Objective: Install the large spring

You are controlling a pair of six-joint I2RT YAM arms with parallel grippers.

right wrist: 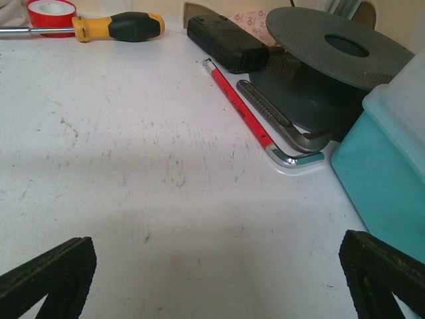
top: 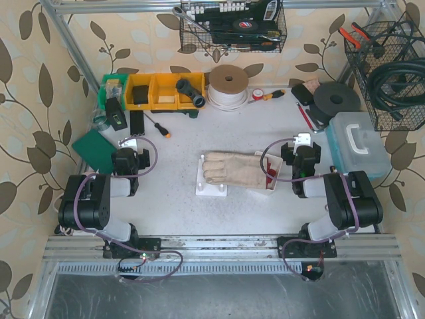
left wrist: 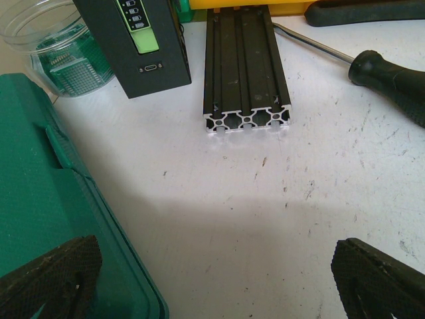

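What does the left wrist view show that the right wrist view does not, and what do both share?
Only the left wrist view shows a green case and a black slotted rail. Only the right wrist view shows a red hex key and a teal box. Both show the white table, plus the left fingers or the right fingers, spread apart.

Walls: beige wallpaper [top: 26, 100] with brown leaf sprigs covers the left, back and right sides.
Table: a white tabletop [top: 179, 212], scuffed and flecked with small dark marks that show plainly in both wrist views.
Frame: an aluminium post [top: 66, 41] slants up at the back left corner.
Baskets: one black wire basket [top: 199, 45] hangs on the back wall, another [top: 364, 66] on the right wall.
Near edge: an aluminium rail [top: 226, 247] runs along the table's front, with a grey metal panel [top: 219, 296] below it.
Light: even, from overhead, with soft shadows.
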